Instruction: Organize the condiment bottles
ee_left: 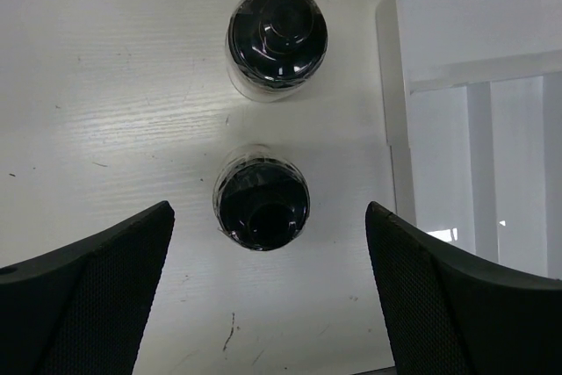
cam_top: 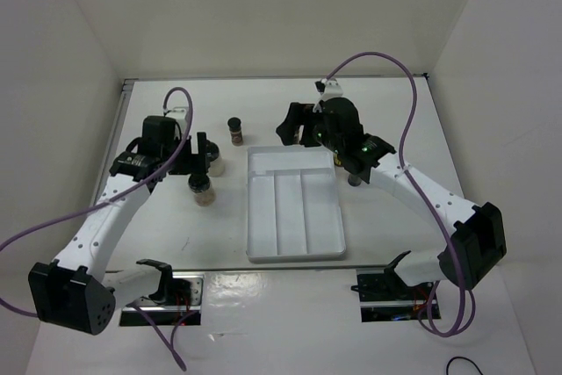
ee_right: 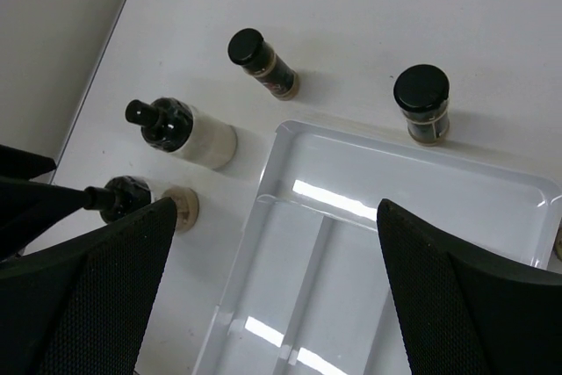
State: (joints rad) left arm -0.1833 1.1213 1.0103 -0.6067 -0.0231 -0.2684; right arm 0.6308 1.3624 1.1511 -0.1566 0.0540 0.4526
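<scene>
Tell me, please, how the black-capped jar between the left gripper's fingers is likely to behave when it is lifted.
The jar looks like rigid clear glass, so it should keep its shape but is probably slippery and breakable. It stands upright with a wide body, so tipping seems unlikely. Being round, it may twist in a two-finger pinch.
</scene>
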